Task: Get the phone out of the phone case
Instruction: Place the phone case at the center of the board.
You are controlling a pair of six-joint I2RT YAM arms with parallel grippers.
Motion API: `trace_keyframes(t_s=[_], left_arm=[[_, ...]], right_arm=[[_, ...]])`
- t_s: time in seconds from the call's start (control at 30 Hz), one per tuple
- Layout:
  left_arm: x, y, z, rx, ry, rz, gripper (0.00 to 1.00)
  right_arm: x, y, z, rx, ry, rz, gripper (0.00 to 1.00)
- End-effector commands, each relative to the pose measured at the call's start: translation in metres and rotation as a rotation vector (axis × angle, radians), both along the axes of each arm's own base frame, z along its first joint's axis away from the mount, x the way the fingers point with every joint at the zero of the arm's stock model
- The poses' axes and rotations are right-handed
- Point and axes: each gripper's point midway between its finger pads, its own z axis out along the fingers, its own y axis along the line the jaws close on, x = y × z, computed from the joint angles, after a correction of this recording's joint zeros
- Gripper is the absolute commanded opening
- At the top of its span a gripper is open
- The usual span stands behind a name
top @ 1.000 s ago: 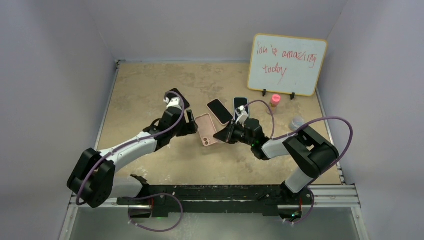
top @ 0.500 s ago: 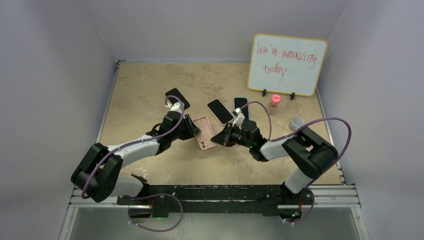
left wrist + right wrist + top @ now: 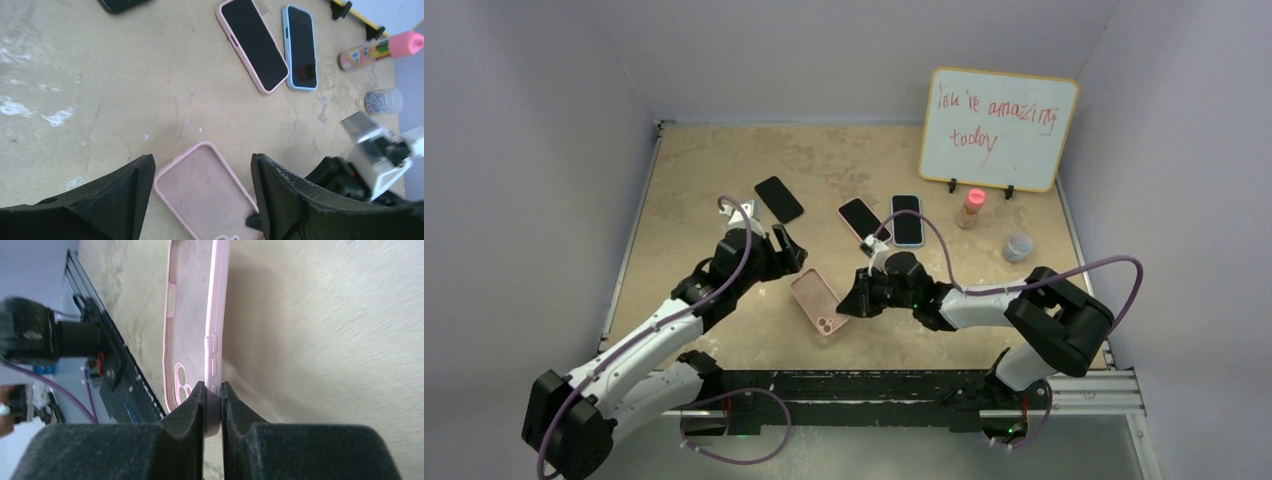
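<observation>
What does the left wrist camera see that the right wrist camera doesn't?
Only the left wrist view shows two phones lying screen-up, one pink-edged phone and one blue-edged phone, plus a pink-capped bottle. Only the right wrist view shows, close up, the right pincer pinching the pink case by its side wall, near the button bumps. Both show that case held above the tan table.
</observation>
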Motion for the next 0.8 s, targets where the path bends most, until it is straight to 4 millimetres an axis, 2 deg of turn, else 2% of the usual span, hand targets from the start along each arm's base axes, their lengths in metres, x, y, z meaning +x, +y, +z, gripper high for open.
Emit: trace_keyframes(t_s=[0.0, 0.2, 0.3, 0.37, 0.5, 0.63, 0.7, 0.77], left_arm=[[0.004, 0.026, 0.04, 0.123, -0.098, 0.037, 0.74], [0.01, 0.045, 0.096, 0.244, -0.253, 0.036, 0.83], [0.011, 0.051, 0.118, 0.289, -0.313, 0.028, 0.87], [0.009, 0.054, 0.134, 0.301, -0.353, 0.019, 0.9], [0.002, 0.064, 0.149, 0.334, -0.404, 0.022, 0.96], [-0.001, 0.072, 0.15, 0.355, -0.428, 0.036, 1.0], [-0.001, 0.074, 0.149, 0.364, -0.436, 0.038, 1.0], [-0.001, 0.077, 0.149, 0.37, -0.432, 0.037, 1.0]], right_arm=[[-0.026, 0.003, -0.009, -0.096, 0.0, 0.113, 0.0], [-0.042, 0.005, -0.024, -0.174, 0.039, 0.175, 0.02], [-0.04, 0.008, -0.025, -0.211, 0.035, 0.19, 0.17], [-0.031, 0.005, -0.022, -0.253, 0.001, 0.171, 0.32], [-0.017, -0.008, -0.009, -0.344, -0.087, 0.149, 0.57], [0.018, -0.024, 0.017, -0.445, -0.259, 0.062, 0.78], [0.04, -0.03, 0.034, -0.469, -0.343, 0.027, 0.95], [0.062, -0.041, 0.043, -0.5, -0.379, 0.003, 0.99]])
